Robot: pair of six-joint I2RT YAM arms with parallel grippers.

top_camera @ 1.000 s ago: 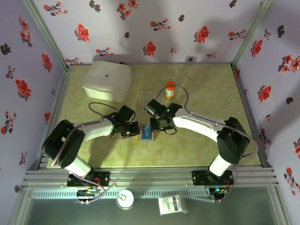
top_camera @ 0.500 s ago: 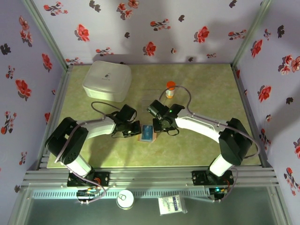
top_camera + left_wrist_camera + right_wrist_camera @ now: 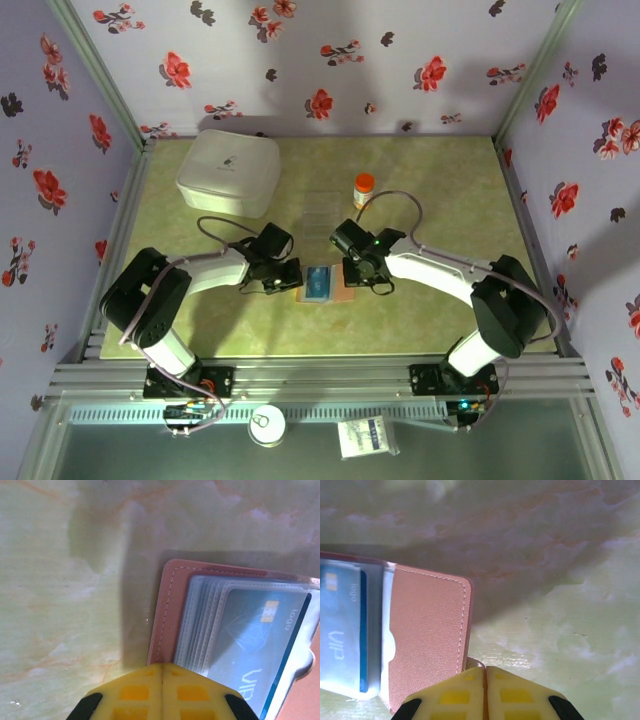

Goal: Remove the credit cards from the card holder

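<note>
The card holder [image 3: 342,287] lies spread open on the table between the two grippers, pinkish-brown cover outward. Its clear sleeves hold the credit cards; a blue card [image 3: 255,645] marked VIP lies on top, also seen as a blue card [image 3: 340,630] in the right wrist view. My left gripper [image 3: 290,278] is shut, its tips [image 3: 162,666] down on the holder's left cover strip [image 3: 167,615] beside the sleeves. My right gripper [image 3: 352,277] is shut [image 3: 486,669] on the edge of the right flap [image 3: 425,635], a lip of leather caught between its fingers.
A large white lidded box [image 3: 228,172] stands at the back left. A clear plastic tray [image 3: 320,208] and an orange-capped bottle [image 3: 363,189] sit behind the grippers. Off the table's front edge lie a round tin [image 3: 267,428] and a small bag [image 3: 368,437].
The right gripper has drawn the right flap rightward and toward the front, and the holder has gone from folded to spread flat. The left gripper has stayed almost in place.
</note>
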